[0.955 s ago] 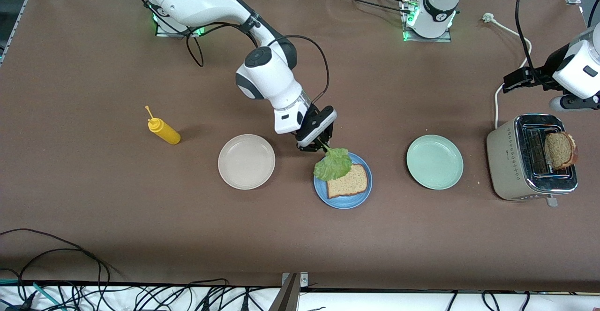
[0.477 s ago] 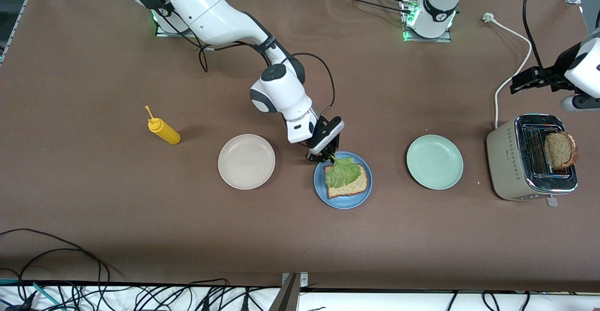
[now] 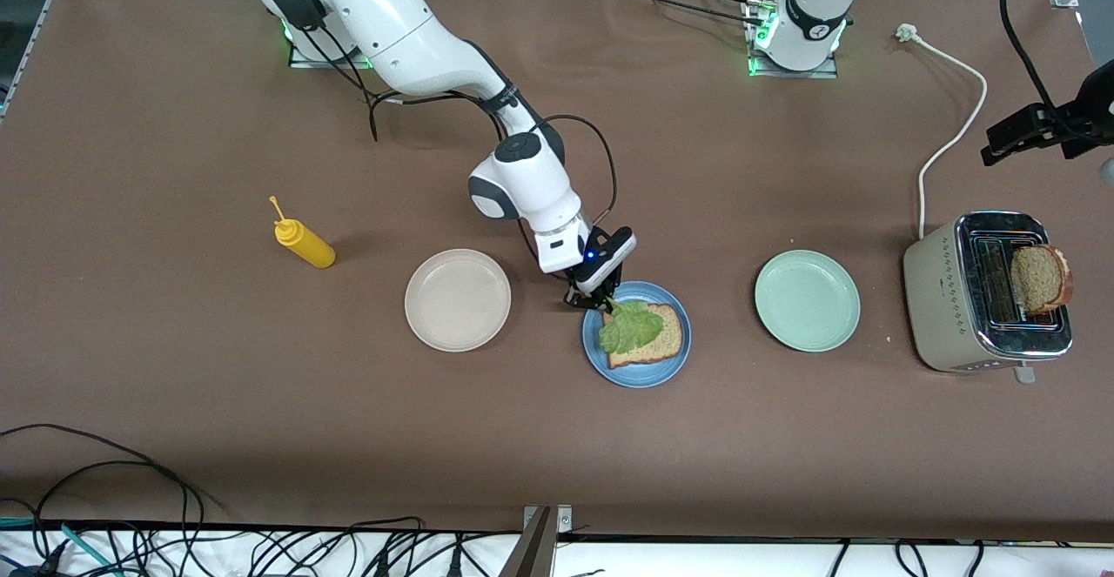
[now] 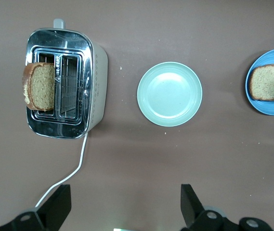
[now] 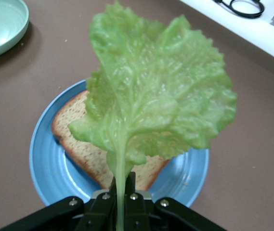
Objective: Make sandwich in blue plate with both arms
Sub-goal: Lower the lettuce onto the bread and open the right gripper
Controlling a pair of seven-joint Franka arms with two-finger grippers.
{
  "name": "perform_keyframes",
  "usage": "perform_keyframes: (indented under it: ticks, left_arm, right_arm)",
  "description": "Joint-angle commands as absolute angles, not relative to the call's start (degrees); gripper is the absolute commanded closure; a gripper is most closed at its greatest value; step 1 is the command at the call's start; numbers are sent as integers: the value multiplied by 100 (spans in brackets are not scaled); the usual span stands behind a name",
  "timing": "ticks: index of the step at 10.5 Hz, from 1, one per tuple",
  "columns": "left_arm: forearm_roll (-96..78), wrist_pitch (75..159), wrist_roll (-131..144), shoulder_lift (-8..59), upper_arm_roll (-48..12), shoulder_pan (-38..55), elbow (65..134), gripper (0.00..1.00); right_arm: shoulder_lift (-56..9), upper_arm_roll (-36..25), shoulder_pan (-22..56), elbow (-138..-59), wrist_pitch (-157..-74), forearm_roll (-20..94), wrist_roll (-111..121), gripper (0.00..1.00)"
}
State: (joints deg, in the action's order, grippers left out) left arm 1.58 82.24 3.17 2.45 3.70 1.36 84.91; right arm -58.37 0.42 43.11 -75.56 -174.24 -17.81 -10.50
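The blue plate point(image 3: 674, 353) sits mid-table and holds one slice of brown bread point(image 3: 663, 346). My right gripper point(image 3: 600, 302) is shut on the stem of the green lettuce leaf point(image 3: 630, 327), low over the plate's rim, with the leaf lying over the bread. In the right wrist view the leaf point(image 5: 156, 96) hangs over the bread point(image 5: 76, 139) and the plate point(image 5: 45, 168), its stem pinched in the gripper point(image 5: 121, 185). A second bread slice point(image 3: 1039, 278) stands in the toaster point(image 3: 949, 298). My left gripper point(image 4: 125, 207) is open, up over the table by the toaster, and is at the right edge of the front view.
A mint-green plate point(image 3: 807, 299) lies between the blue plate and the toaster. A beige plate point(image 3: 458, 299) lies toward the right arm's end, with a yellow squeeze bottle point(image 3: 303, 241) farther along. The toaster's white cord point(image 3: 949, 137) runs toward the left arm's base.
My right gripper has come down and toward the blue plate with the lettuce, bringing the leaf over the bread. The left arm has drawn away toward the front view's edge.
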Motion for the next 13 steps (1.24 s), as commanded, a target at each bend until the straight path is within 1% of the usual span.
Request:
perform_keyframes:
  ticks: [1, 3, 5, 6, 7, 8, 10, 11, 12, 13]
  left_arm:
    - [176, 8104, 299, 290, 343, 123, 8350, 0]
    - [167, 8104, 308, 290, 343, 123, 8350, 0]
    - [167, 8112, 290, 290, 343, 123, 8350, 0]
    - [167, 8112, 290, 290, 343, 123, 8358, 0]
    - [167, 8112, 273, 290, 351, 114, 8350, 0]
    - [167, 8112, 246, 290, 360, 106, 8358, 0]
    - [167, 8112, 246, 290, 369, 114, 8350, 0]
    - [167, 8112, 237, 290, 369, 106, 8350, 0]
    - [167, 8112, 237, 299, 369, 114, 8350, 0]
    - [167, 8112, 237, 290, 369, 114, 8350, 0]
  right_arm:
    - [-6064, -140, 4482, -7286, -17517, -1898, -1029, 100]
    - [-6126, -298, 4596, -7269, -17517, -1899, -1011, 100]
    - [-6144, -299, 4597, -7216, -17517, -1898, -1028, 100]
    - [-6144, -299, 4597, -7207, -17517, -1890, -1037, 98]
    - [-6144, -299, 4597, -7207, -17517, -1890, -1046, 87]
    - [-6144, -299, 4597, -7207, -17517, -1890, -1046, 59]
    - [-6144, -299, 4597, -7146, -17517, -1881, -1055, 23]
    - [-6152, -299, 4597, -7119, -17517, -1881, -1055, 7]
    - [-6161, -299, 4597, -7119, -17517, -1881, -1055, 0]
    - [-6161, -299, 4597, -7119, -17517, -1890, -1055, 0]
